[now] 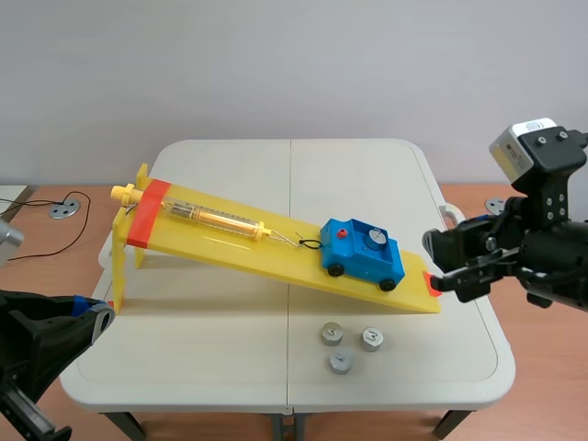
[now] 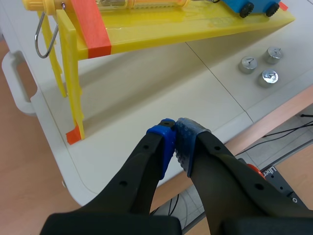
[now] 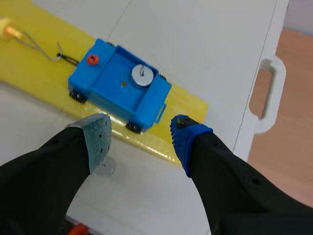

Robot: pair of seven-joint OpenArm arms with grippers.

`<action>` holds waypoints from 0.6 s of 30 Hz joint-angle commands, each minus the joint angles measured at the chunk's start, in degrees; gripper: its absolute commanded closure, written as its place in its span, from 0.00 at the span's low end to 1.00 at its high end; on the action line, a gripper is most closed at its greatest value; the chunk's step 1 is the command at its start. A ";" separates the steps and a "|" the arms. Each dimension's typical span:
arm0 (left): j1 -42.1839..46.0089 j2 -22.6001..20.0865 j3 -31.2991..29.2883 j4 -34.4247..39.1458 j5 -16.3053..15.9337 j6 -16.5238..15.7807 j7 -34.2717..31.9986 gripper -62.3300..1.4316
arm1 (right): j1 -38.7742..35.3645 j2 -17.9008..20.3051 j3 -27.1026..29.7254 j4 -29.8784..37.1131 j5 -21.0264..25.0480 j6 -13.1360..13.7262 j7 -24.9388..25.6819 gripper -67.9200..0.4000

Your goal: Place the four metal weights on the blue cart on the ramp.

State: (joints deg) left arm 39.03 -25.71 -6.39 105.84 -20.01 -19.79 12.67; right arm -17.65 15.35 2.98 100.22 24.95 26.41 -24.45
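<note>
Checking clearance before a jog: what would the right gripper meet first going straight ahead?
Probably the blue cart, just ahead of the open right gripper at the low end of the yellow ramp; the ramp's edge might come first, depth is unclear.

Only one text shows. In the left wrist view, a black part point(image 2: 279, 180) below the table point(image 2: 161, 88) edge, just beside the left gripper point(image 2: 175, 128), carries white letters, approx. "ULFR". Its start is hidden behind the finger, so the whole word cannot be read w/ certainty. In the scene view, left of centre, the clear tube point(image 1: 216, 218) on the ramp point(image 1: 266, 255) has scale marks, too small to read.
</note>
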 commanded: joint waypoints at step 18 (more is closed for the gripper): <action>-1.29 1.25 -0.59 4.35 -4.24 -2.08 -5.05 0.93 | -4.11 -2.62 -10.69 2.58 -11.80 2.93 9.16 0.58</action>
State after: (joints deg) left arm 39.03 -25.71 -6.39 105.84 -20.01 -19.79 12.67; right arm -25.28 12.73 -7.22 101.21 13.34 29.21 -23.40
